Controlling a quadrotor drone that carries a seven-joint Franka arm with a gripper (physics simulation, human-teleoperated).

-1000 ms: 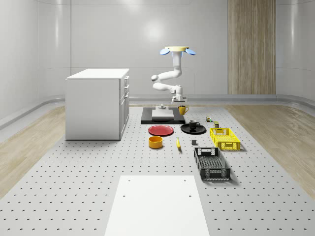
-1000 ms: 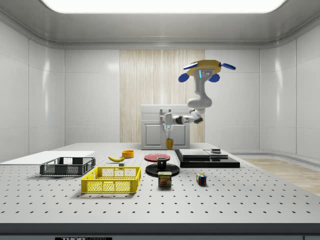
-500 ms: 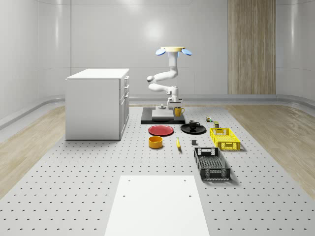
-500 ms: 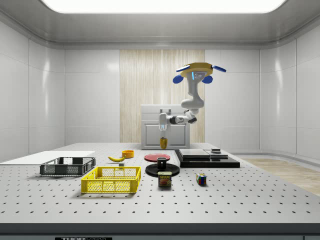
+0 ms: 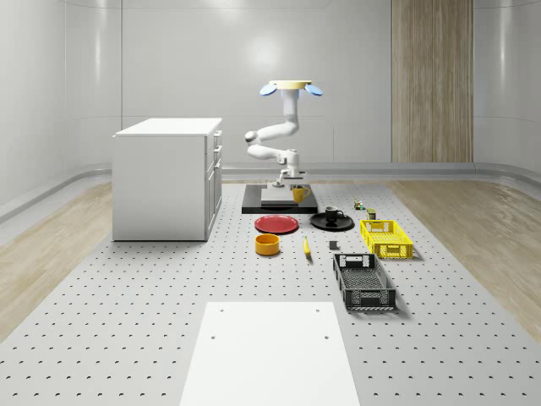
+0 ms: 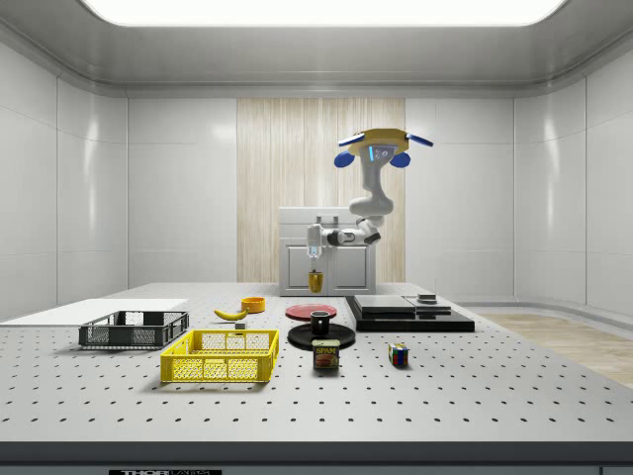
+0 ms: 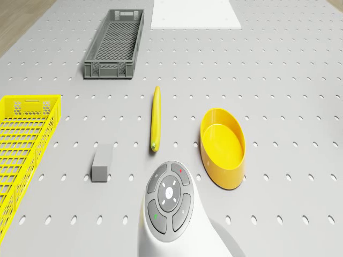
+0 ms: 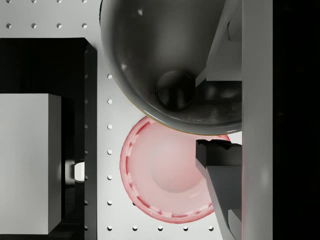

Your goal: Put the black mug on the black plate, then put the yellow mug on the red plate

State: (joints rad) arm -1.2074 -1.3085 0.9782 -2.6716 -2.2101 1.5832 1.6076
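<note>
Whole-scene view. The drone [image 5: 290, 86] is seen hovering above the far part of the desk [image 5: 127, 321], over the black slab [image 5: 279, 203]. The gripper [image 5: 295, 182] hangs at the slab's front edge with the jaws clenched on the yellow mug [image 5: 297, 194], held clear of the desk. One black mug [image 5: 331, 214] is already seated on the one black plate [image 5: 332, 222]; the second step is therefore judged to be in hand. One red plate [image 5: 277, 224] lies bare, just in front of the carried mug. Also counted: one yellow bowl [image 5: 267, 244], one banana [image 5: 306, 247], one yellow crate [image 5: 385, 238], one black crate [image 5: 363, 281], one cabinet [image 5: 167, 178].

Side view. The yellow mug [image 6: 316, 282] is shown well above the red plate [image 6: 311, 311]. One tin [image 6: 326, 354] and one puzzle cube [image 6: 398, 354] stand near the camera.

Drone view. One banana [image 7: 155, 118], one yellow bowl [image 7: 223, 146], one small grey block [image 7: 102, 167] and two crates are counted on the desk.

Wrist view. The mug's open mouth overlaps the rim of the red plate [image 8: 160, 175]. The next move is judged to call for centring over that plate, then lowering before release.
</note>
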